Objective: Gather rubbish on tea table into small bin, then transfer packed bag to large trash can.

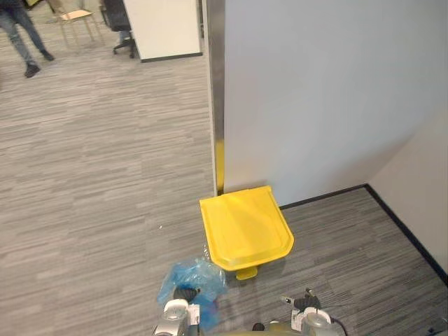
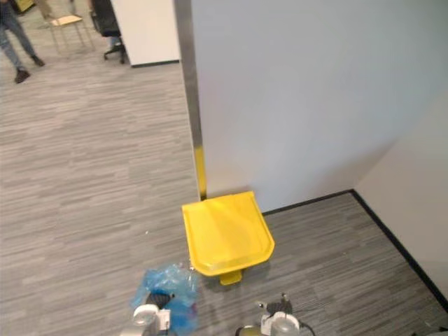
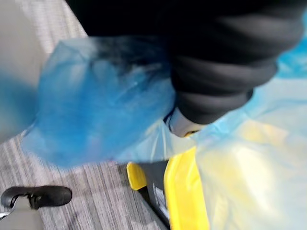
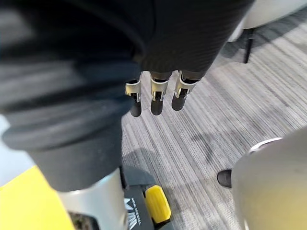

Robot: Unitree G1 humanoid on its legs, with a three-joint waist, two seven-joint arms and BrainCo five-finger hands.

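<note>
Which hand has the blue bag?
The left hand: the blue bag hangs bunched at it, beside the yellow bin. The right hand is open with nothing in it.

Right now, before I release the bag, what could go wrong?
The yellow lid is shut, so the blue bag at the left hand would likely land on it or the floor. The bag hangs beside the lid, not over it. The right hand hangs open, off the pedal.
</note>
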